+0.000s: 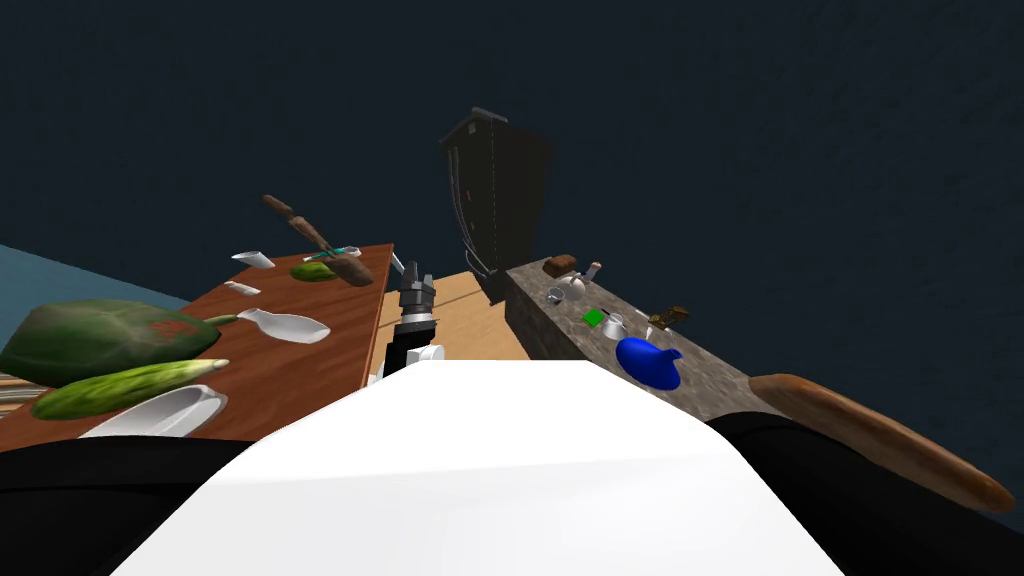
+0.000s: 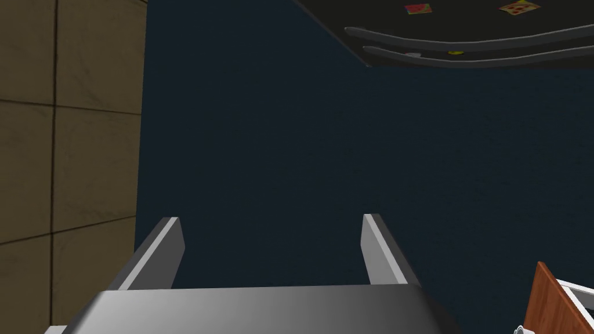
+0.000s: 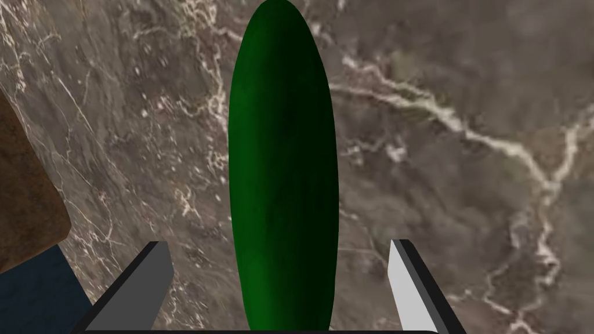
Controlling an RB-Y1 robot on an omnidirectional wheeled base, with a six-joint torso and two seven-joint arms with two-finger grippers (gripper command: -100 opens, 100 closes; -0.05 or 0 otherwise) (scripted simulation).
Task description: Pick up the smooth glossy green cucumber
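Observation:
A smooth, dark green cucumber [image 3: 284, 168] lies on a brown marbled counter top [image 3: 464, 87] in the right wrist view. My right gripper [image 3: 281, 243] is open and straddles its near end, one finger on each side with a gap to the skin. The cucumber's length runs away from the gripper's body. My left gripper [image 2: 271, 218] is open with nothing between its fingers, held out in front of my chest [image 1: 415, 288] between the wooden table and the counter.
A brown rounded object [image 3: 23, 191] lies close beside the right gripper's finger. The stone counter [image 1: 720, 385] carries a blue vessel [image 1: 648, 362], a green cube and cups. The wooden table [image 1: 300, 370] holds a paler rough cucumber [image 1: 130, 387], a big green vegetable and white dishes. A dark fridge [image 1: 495, 190] stands ahead.

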